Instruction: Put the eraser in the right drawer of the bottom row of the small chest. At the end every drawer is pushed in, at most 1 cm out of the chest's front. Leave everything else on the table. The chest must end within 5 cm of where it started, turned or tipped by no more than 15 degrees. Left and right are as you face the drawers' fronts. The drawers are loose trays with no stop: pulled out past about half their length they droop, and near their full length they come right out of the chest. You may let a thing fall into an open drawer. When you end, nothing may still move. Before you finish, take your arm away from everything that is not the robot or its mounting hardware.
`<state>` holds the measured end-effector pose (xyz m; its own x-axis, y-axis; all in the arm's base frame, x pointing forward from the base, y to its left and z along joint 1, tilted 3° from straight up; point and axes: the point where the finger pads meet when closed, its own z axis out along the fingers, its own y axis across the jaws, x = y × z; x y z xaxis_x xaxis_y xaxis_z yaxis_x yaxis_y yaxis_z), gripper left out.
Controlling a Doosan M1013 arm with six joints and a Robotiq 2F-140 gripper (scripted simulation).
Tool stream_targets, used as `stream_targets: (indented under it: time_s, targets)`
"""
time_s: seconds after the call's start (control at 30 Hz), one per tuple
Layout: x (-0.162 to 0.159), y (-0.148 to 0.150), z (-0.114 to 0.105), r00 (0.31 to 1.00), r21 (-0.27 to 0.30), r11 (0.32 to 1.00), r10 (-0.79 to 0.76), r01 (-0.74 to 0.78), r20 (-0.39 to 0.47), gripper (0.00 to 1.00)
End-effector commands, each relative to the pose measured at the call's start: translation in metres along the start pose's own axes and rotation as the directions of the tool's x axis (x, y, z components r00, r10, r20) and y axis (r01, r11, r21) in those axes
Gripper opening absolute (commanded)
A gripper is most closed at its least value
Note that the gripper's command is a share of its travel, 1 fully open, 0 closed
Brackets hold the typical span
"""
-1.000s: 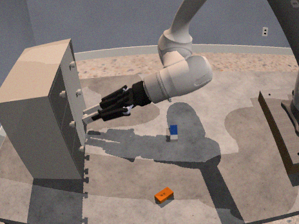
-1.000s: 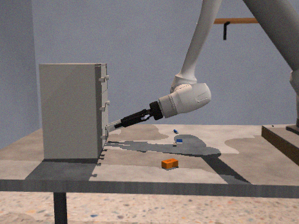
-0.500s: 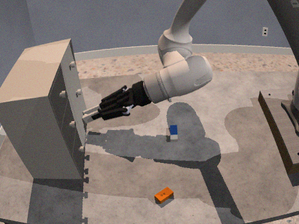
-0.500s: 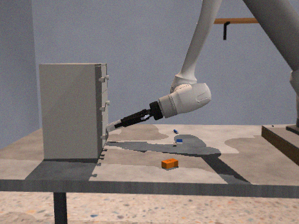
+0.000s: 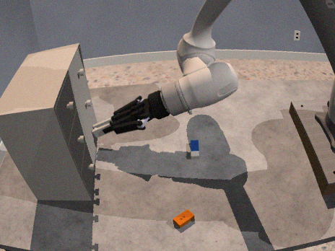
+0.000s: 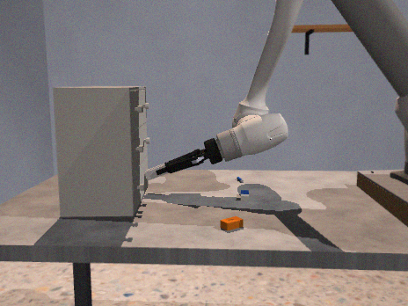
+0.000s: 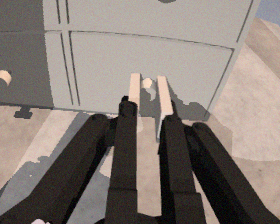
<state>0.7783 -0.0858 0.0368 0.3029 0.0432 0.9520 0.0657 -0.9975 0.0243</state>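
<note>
The beige chest [image 5: 47, 127] stands at the left of the table, and it also shows in the side view [image 6: 98, 150]. All its drawers look pushed in. My gripper [image 5: 97, 130] reaches low to the chest's front. In the wrist view its fingertips are open on either side of the small round knob [image 7: 148, 85] of the bottom-row right drawer [image 7: 146, 72]. The eraser [image 5: 194, 148], a blue and white block, lies on the table well behind the gripper, and it also shows in the side view [image 6: 244, 193].
An orange block [image 5: 183, 218] lies near the table's front edge. A small blue thing [image 6: 239, 178] lies farther back. A raised brown platform [image 5: 312, 152] carrying the arm's base is at the right.
</note>
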Motion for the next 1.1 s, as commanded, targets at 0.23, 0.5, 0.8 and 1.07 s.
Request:
stream_targets:
  time_s: [0.23, 0.5, 0.8, 1.07]
  targets:
    - [0.000, 0.000, 0.000, 1.000, 0.000, 1.000, 0.000, 0.000, 0.000, 0.08]
    - [0.000, 0.000, -0.001, 1.000, 0.000, 1.000, 0.000, 0.000, 0.000, 0.08]
    - [-0.002, 0.000, -0.005, 1.000, 0.000, 1.000, 0.000, 0.000, 0.000, 0.08]
    - [-0.004, 0.000, -0.010, 1.000, 0.000, 1.000, 0.000, 0.000, 0.000, 0.08]
